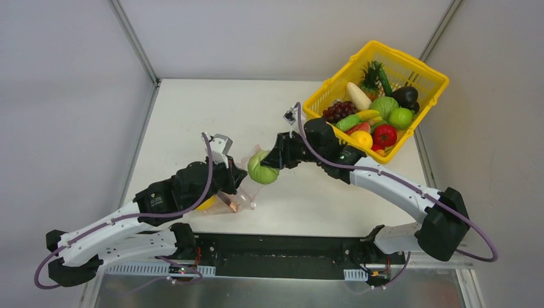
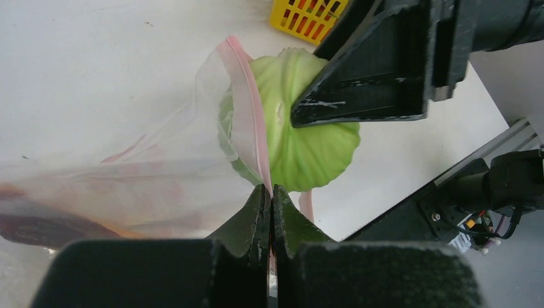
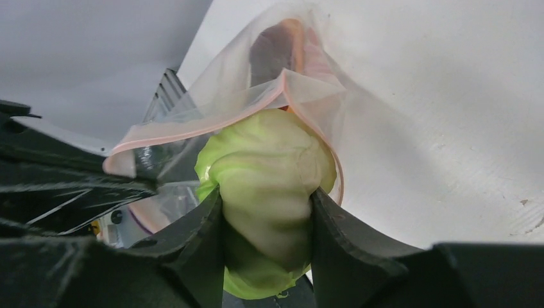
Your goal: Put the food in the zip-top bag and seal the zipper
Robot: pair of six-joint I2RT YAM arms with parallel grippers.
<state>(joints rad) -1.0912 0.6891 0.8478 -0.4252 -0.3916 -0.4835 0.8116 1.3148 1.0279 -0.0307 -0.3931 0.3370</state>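
Cabbage (image 3: 269,160) sits at the mouth of the bag (image 2: 160,173), over the near middle of the counter (image 1: 192,115), clamped between the right gripper (image 3: 266,215) fingers. Left gripper (image 2: 270,192) is pinched closed on the zipper (image 2: 247,96) edge. The counter is matte white with faint specks. Grey wall panels (image 1: 64,96), joined by metal rails (image 1: 135,42), enclose it. A yellow basket (image 1: 333,86) of food (image 1: 375,119) stands at the far right corner.

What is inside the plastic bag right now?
The cabbage pokes into the mouth of the bag, held by the right gripper. Deeper in sits something reddish-brown; the plastic blurs it, so I cannot name it.
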